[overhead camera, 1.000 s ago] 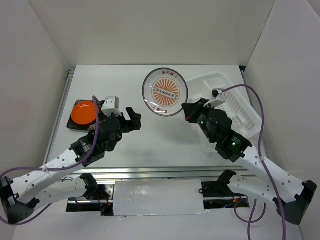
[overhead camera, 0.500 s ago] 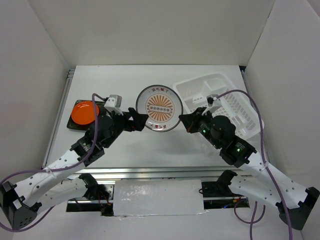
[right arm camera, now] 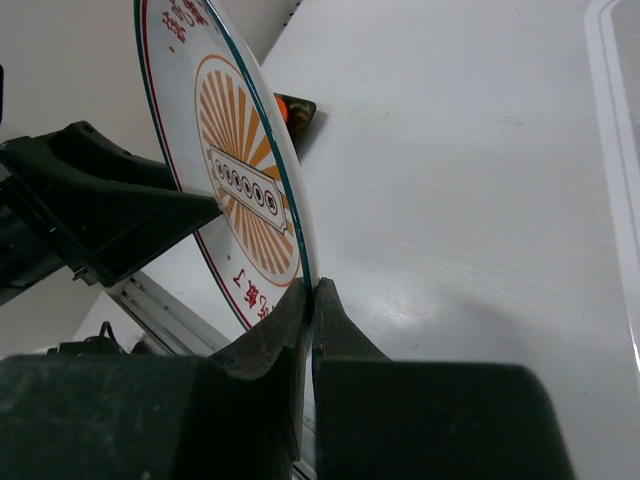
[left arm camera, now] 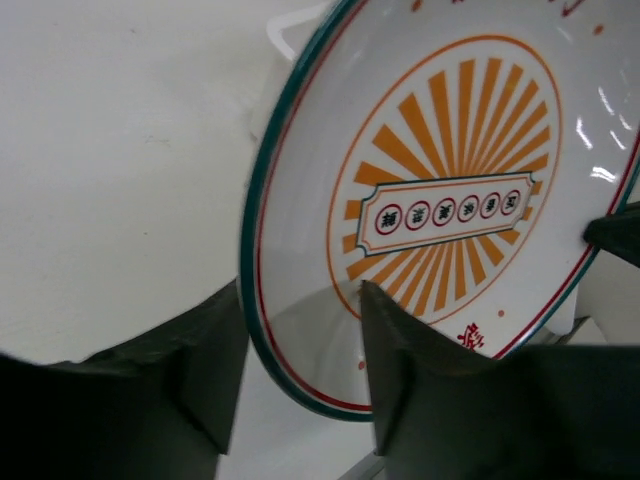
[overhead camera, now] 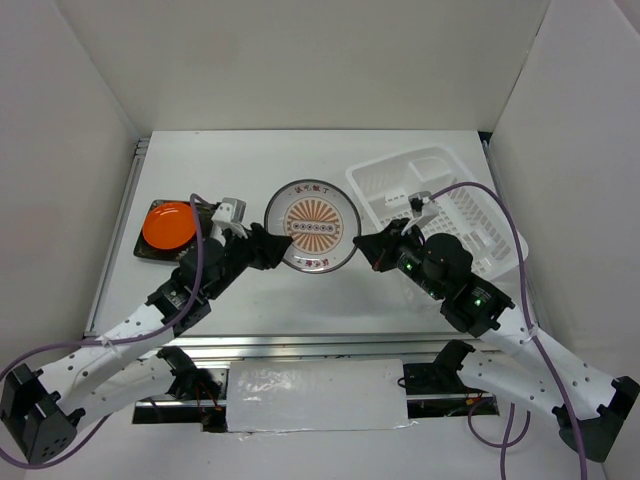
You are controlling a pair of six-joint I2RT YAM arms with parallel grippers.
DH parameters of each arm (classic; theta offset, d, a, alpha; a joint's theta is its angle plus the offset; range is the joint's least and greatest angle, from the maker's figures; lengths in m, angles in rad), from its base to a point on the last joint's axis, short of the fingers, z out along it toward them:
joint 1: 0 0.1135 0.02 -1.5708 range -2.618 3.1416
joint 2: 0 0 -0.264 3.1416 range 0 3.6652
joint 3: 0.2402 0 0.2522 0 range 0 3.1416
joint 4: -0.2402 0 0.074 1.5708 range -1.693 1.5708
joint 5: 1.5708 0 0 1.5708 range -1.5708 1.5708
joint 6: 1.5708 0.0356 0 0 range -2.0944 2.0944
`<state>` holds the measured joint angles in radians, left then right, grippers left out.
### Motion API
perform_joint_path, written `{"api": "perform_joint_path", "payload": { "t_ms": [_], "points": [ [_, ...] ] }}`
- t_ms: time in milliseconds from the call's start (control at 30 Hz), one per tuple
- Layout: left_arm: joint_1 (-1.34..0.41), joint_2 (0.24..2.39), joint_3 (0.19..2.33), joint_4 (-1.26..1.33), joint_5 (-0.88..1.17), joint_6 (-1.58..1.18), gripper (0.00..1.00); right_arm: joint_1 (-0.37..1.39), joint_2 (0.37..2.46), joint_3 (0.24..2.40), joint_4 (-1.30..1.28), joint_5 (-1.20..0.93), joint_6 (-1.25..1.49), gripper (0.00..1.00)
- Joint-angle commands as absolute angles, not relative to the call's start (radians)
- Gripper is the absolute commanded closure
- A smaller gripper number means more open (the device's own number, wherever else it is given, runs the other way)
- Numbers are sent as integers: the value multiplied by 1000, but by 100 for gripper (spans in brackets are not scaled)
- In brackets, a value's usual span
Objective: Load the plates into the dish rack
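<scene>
Lab test cell: white enclosure walls (overhead camera: 90,80)

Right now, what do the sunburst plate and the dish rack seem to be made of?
The sunburst plate looks like glazed ceramic, possibly melamine, with a glossy finish; light glints on its face. The dish rack looks like white moulded plastic, smooth, with thin slotted walls.

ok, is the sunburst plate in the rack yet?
No, the sunburst plate is off to the dish rack's left, its rim pinched in the right gripper's jaws.
</scene>
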<state>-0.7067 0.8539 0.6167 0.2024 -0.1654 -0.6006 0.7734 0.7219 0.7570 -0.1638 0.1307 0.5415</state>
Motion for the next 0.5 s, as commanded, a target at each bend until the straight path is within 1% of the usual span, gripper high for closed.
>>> {"api": "perform_joint_path", "payload": {
  "t_ms": [0, 33, 67, 100, 133, 167, 233, 333, 367, 433, 467],
  "points": [
    [-703, 819, 594, 360, -68, -589, 47, 769, 704, 750, -40, 91, 535, 100],
    [-703, 812, 586, 368, -45, -589, 51, 769, 707, 749, -34, 71, 534, 100],
    [-703, 808, 578, 385, -31, -588, 63, 769, 707, 744, -23, 63, 531, 100],
    [-703, 804, 572, 394, -19, -589, 71, 770, 709, 744, -20, 57, 531, 100],
    [-703, 793, 569, 399, -9, -594, 81, 769, 707, 742, -15, 54, 529, 100],
    [-703, 785, 568, 399, -9, -603, 100, 770, 707, 739, -11, 49, 526, 100],
    [-703, 767, 563, 396, 15, -611, 100, 769, 698, 730, -3, 49, 511, 99],
    [-703, 740, 551, 400, 28, -617, 100, 769, 672, 707, 46, 45, 485, 85],
    [-703, 721, 539, 402, 29, -617, 100, 769, 658, 703, 72, 35, 476, 72],
    [-703, 703, 523, 414, 34, -615, 100, 765, 643, 696, 89, 23, 442, 52],
    [-703, 695, 517, 419, 38, -614, 100, 768, 632, 696, 103, 9, 431, 36]
  ]
}}
